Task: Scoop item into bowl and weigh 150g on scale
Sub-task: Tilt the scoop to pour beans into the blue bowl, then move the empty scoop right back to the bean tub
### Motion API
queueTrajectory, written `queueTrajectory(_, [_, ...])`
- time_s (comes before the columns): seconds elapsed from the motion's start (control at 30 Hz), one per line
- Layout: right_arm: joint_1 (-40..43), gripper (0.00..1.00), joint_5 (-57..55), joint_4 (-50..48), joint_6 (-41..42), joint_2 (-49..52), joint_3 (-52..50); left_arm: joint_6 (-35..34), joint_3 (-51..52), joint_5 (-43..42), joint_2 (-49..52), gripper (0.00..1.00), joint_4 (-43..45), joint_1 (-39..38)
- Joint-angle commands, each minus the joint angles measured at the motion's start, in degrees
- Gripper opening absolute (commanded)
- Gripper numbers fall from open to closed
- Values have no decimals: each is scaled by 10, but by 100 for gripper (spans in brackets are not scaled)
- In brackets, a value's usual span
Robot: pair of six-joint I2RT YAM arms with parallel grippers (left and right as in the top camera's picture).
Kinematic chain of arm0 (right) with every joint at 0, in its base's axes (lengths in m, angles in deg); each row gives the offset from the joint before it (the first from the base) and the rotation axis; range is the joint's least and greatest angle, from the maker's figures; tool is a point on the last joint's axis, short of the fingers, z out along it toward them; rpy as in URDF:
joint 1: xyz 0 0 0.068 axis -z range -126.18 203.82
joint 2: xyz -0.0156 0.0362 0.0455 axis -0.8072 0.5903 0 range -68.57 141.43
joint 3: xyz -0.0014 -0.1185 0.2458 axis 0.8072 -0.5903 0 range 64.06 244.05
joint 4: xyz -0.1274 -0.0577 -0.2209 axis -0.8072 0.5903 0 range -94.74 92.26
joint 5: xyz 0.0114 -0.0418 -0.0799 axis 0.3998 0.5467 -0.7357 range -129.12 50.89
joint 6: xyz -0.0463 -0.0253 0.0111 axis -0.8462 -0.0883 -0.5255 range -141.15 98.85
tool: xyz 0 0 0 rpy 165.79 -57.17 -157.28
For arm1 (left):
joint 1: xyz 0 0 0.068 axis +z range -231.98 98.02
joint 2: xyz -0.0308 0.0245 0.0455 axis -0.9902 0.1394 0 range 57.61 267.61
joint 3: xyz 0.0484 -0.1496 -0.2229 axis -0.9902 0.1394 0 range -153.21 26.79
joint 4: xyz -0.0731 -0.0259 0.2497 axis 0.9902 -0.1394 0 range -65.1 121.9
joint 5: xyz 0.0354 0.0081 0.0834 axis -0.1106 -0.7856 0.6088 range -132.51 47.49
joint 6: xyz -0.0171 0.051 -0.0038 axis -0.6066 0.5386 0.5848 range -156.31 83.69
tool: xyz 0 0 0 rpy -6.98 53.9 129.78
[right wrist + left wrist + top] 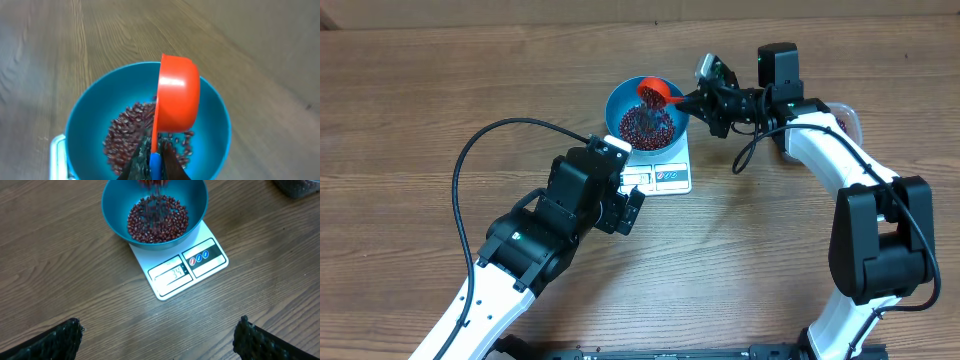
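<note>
While the beans (pixel 646 124) lie in a loose dark red heap at the bottom of the bowl (pixel 620 100), some of them show as a blur just above the heap in my left wrist view (pixel 152 186). The bowl stands on the far part of the scale (pixel 665 175), and it covers most of the plate. The display (pixel 172 273) and three small round buttons stay free at the near edge. The digits on the display are too faint for me to read surely.

Over the bowl hangs the scoop (pixel 653 95), turned on its side so that its mouth points down to the left, toward the beans. My right gripper (pixel 695 100) holds it by the handle from the right. In the right wrist view the two dark fingers (pixel 137 162) are pressed together on the blue end of the handle, with the red cup (pixel 177 95) standing above the blue rim.

My left gripper (pixel 625 205) hovers near the scale, on its near left side, and touches nothing. Its fingers (pixel 55 340) stand wide apart, with only bare table (pixel 60 270) between them.

Far to the right, partly behind my right arm, sits a clear tub (pixel 845 115) with something dark inside.
</note>
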Motion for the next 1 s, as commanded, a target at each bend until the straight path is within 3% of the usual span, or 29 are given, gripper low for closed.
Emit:
queueTrajectory(0.0, [1,4,-28,-5,-131,1,0,-2,1,5,3,100,2,2])
queueTrajectory(0.07, [1,4,-51,-13,-164,1,0,-2,1,5,3,99,2,2])
queueTrajectory(0.5, [1,4,-40,-15,-154,-13,2,-2,1,5,3,99,2,2])
queueTrajectory(0.97, [1,4,-40,217,-155,-190,2,-2,1,5,3,99,2,2])
